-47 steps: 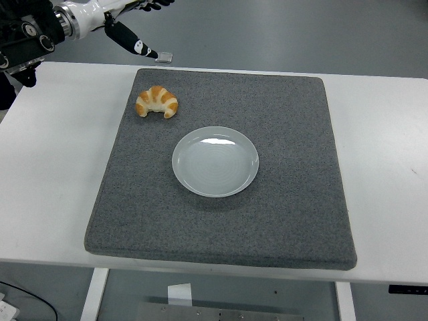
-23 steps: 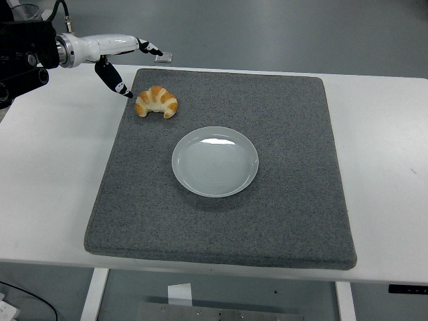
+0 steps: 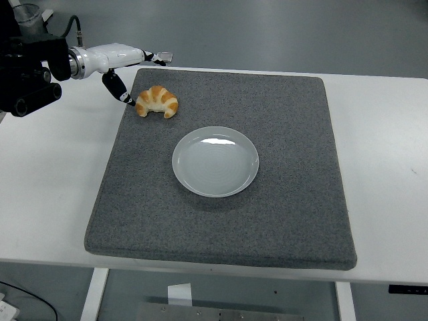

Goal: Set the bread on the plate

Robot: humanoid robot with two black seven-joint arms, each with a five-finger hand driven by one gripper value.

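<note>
the near edge of the white table (image 3: pixel 47 200) runs along the bottom, and on it lies a large grey mat (image 3: pixel 281 200), the landmark for everything else. the mat's front half is bare grey felt, its near corners rounded, its near edge just short of the table's edge.

a little past the mat's middle, slightly left of centre, sits a round pale plate (image 3: pixel 215 161) — nothing on it, only a glint of light on its far side. it lies flat on the mat, well clear of every edge.

farther back, near the mat's far-left corner, lies the bread (image 3: pixel 157 101), a golden croissant with its two tips pointing toward the near side. it rests on the mat, apart from the plate, beyond it and to the left.

just left of the bread, over the mat's left border, is the left hand (image 3: pixel 124 67), white-shelled with dark fingertips, reaching in from the black arm at the picture's left edge. its fingers are spread and hold nothing — one dark finger (image 3: pixel 118 89) points down close beside the bread's left end, another stretches out along the mat's far edge. whether the lower finger touches the bread cannot be told.
</note>
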